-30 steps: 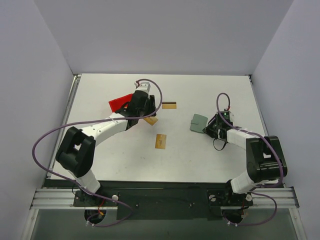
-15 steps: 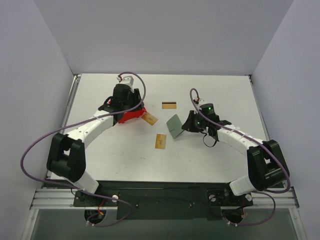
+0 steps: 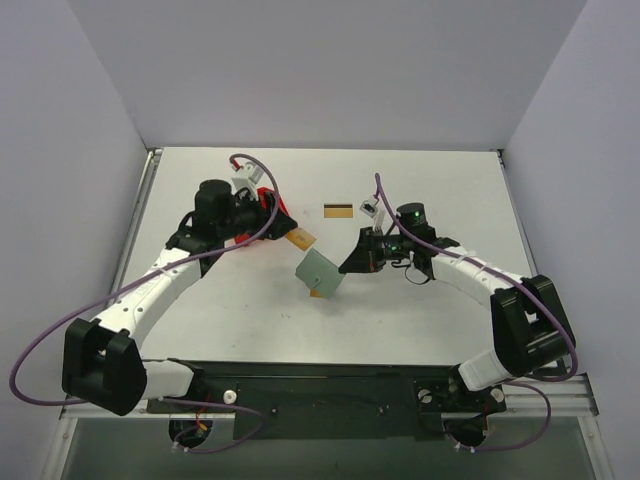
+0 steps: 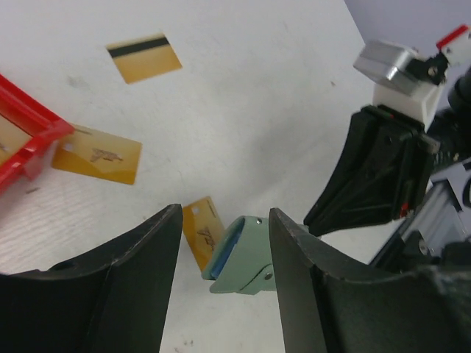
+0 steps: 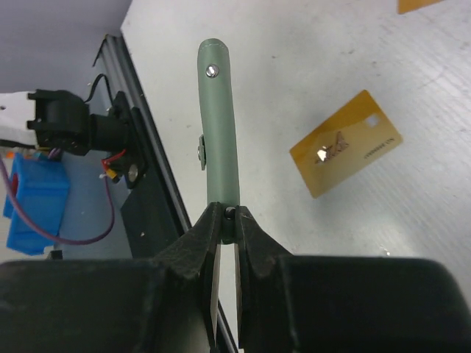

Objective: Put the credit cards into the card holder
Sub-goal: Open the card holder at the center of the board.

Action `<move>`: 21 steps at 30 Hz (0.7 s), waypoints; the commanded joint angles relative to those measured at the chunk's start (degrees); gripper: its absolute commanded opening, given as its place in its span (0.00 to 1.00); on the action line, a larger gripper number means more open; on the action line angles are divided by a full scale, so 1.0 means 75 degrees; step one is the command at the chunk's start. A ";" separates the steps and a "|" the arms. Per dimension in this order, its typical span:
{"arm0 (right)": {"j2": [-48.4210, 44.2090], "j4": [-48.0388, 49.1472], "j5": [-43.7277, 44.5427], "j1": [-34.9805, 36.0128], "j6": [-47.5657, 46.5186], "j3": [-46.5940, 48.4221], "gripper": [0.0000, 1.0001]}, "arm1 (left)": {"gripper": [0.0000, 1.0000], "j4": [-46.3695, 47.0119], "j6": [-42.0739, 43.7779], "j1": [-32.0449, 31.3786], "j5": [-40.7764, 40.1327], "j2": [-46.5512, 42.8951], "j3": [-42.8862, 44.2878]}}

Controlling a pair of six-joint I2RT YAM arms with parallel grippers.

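Observation:
My right gripper [image 3: 350,262] is shut on the edge of the grey-green card holder [image 3: 321,272] and holds it tilted above the table; in the right wrist view the card holder [image 5: 218,125] is edge-on between the fingers [image 5: 208,234]. One gold card [image 3: 317,293] lies partly under it, another [image 3: 300,239] lies beside the red bin, and a striped one [image 3: 338,210] lies farther back. My left gripper [image 3: 262,205] is open and empty over the red bin. Its view shows the card holder [image 4: 243,254] with its blue inside, plus all three cards [image 4: 202,232] [image 4: 98,153] [image 4: 144,57].
A red plastic bin [image 3: 278,213] sits at the back left under my left wrist; in the left wrist view its corner [image 4: 33,136] holds another gold card. The table's near edge and black rail [image 5: 147,213] lie below the held card holder.
My right gripper has lifted the card holder and carried it left toward the table's middle, over the near card. My left arm has drawn back to the left, uncovering the bin's right side.

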 commanded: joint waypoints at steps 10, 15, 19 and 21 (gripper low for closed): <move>-0.0348 0.0808 -0.2645 -0.0038 -0.0048 0.0499 0.00 | 0.66 -0.0823 0.0791 -0.0569 0.2972 -0.0152 0.0194; -0.0477 0.1148 -0.2902 -0.0038 0.0267 0.0441 0.00 | 0.67 -0.0930 0.0840 -0.0722 0.2853 0.0024 0.0300; -0.0559 0.1781 -0.3090 -0.0038 0.0725 0.0301 0.00 | 0.66 -0.1071 0.0945 -0.0769 0.2677 0.0107 0.0358; -0.0594 0.1863 -0.3148 -0.0038 0.0796 0.0300 0.00 | 0.67 -0.1130 0.0969 -0.0769 0.2502 0.0084 0.0358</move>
